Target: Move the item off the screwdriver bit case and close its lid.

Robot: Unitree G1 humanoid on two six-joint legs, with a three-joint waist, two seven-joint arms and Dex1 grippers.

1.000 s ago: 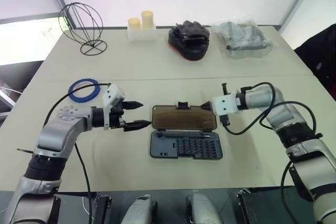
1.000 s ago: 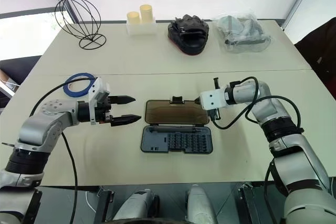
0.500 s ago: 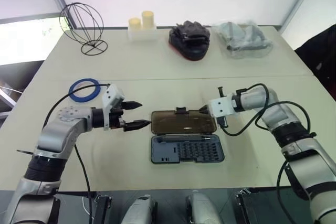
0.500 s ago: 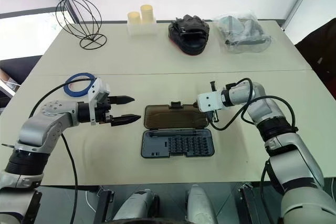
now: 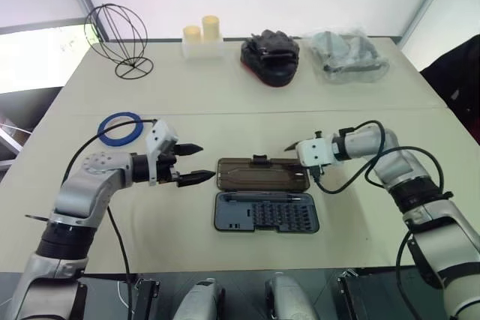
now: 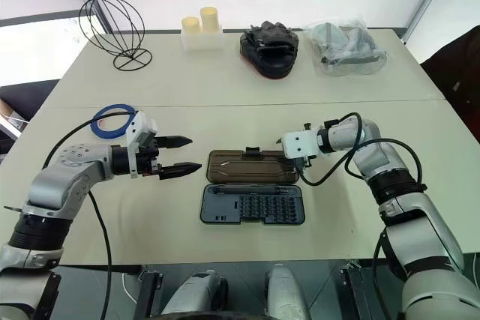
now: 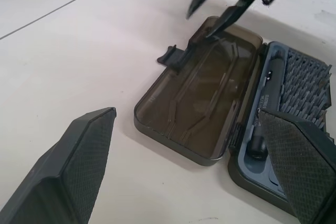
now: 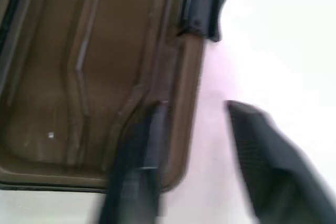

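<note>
Sitting near the front edge of your table (image 5: 225, 118), the screwdriver bit case (image 5: 266, 212) is open, with the lid (image 5: 262, 174) folded back behind the tray and lying flat. Your right gripper (image 5: 291, 149) is at the lid's far right corner, fingers spread, one finger (image 8: 136, 156) over the lid's rim and the other just outside it, nothing held. Your left gripper (image 5: 193, 163) hovers just left of the lid, wide open and empty.
</note>
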